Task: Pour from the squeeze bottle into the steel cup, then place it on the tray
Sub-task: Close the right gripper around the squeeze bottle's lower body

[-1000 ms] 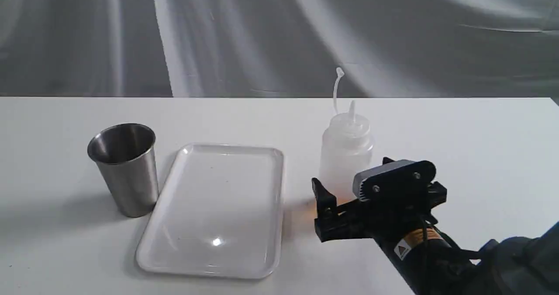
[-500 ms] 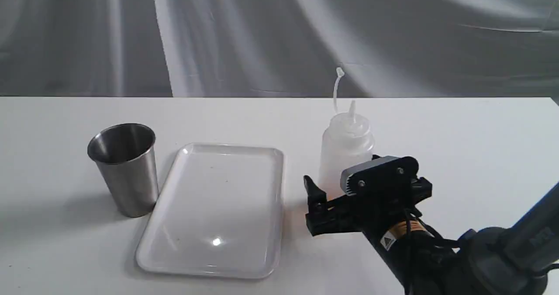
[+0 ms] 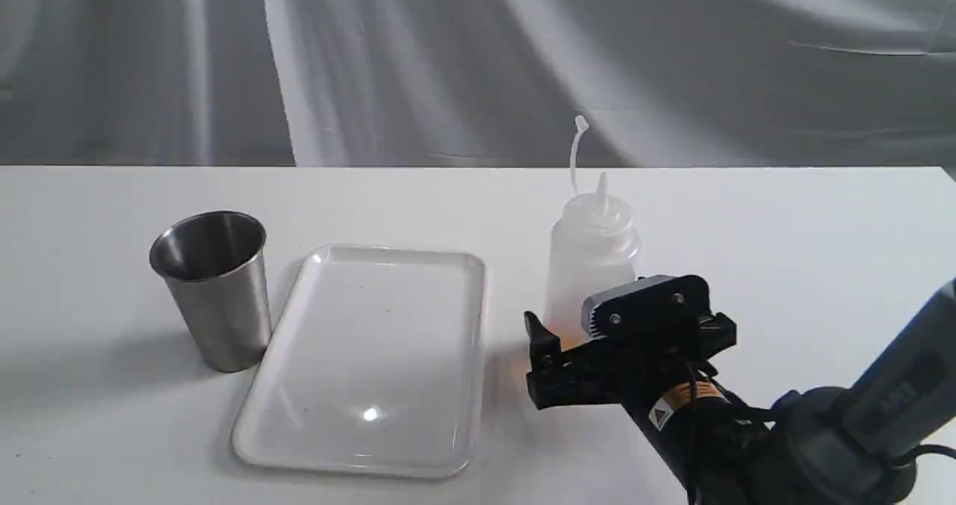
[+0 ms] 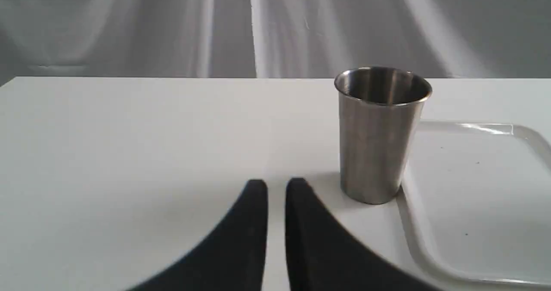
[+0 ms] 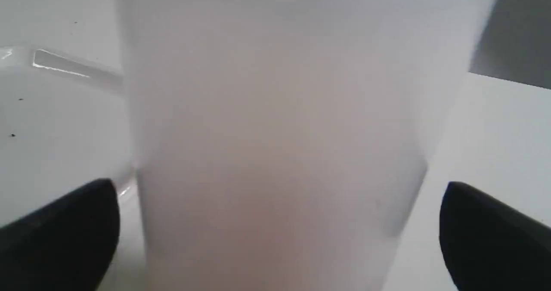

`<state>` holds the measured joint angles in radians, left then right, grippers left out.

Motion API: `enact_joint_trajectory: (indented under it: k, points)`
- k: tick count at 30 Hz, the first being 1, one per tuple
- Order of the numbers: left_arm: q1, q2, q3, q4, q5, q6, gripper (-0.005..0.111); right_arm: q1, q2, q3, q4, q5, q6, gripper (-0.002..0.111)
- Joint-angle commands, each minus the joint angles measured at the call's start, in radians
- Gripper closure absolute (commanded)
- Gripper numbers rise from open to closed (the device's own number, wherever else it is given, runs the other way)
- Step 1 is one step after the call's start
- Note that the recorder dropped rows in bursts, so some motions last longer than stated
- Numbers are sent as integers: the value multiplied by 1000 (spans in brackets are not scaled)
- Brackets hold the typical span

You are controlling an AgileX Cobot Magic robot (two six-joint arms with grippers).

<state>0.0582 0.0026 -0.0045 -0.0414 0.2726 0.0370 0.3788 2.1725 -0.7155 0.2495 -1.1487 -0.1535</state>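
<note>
The squeeze bottle (image 3: 592, 255) stands upright on the white table, right of the tray, with an orange glow low on it. My right gripper (image 3: 590, 337) is open at the bottle's base, one finger (image 3: 539, 335) on its left side and the other hidden behind the wrist. In the right wrist view the bottle (image 5: 280, 131) fills the space between the two wide-apart fingers (image 5: 64, 226), with a gap showing on each side. The steel cup (image 3: 214, 288) stands left of the white tray (image 3: 373, 341). My left gripper (image 4: 276, 185) is shut and high, short of the cup (image 4: 381, 131).
The tray's near rim (image 4: 413, 239) lies right beside the cup's base. The tray's corner (image 5: 60, 65) lies close beside the bottle. Grey cloth hangs behind the table's far edge (image 3: 448, 166). The left arm is outside the exterior view.
My right gripper has moved left and forward, so the bottle now sits deeper between its open fingers. Bottle, cup and tray have not moved.
</note>
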Motion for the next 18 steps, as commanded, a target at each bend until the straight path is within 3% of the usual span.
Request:
enact_joint_trajectory:
  k: [1, 18]
  points:
    - [-5, -3, 4, -5, -7, -1, 98, -20, -1, -29, -19, 9, 1, 3]
    - [-5, -3, 4, -5, -7, -7, 98, -22, 68, -89, -26, 10, 1, 3]
